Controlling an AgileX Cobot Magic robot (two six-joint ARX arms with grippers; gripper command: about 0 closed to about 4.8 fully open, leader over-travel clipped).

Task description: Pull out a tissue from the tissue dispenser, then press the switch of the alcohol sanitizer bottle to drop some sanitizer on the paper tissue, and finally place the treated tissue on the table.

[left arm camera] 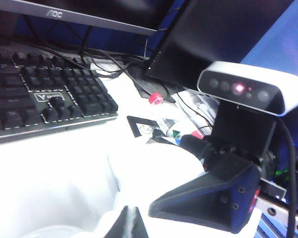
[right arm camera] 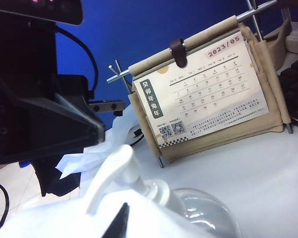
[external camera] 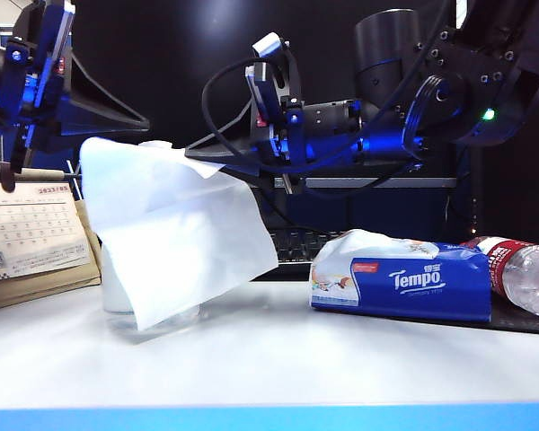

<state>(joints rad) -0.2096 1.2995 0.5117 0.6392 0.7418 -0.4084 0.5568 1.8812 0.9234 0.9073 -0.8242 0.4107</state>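
The white tissue hangs draped over the alcohol sanitizer bottle, hiding all but its base. My right gripper reaches in from the right and is shut on the tissue's upper corner. In the right wrist view the switch rises from the clear bottle, with the tissue spread under its nozzle beside my dark fingertip. My left gripper hovers just above the tissue's top; its fingers stand together, shut and empty. The blue Tempo tissue dispenser lies on the table at the right.
A desk calendar stands at the left behind the bottle. A red-labelled water bottle lies at the far right beside the dispenser. A black keyboard and a monitor sit behind on the table. The table's blue front edge runs along the bottom.
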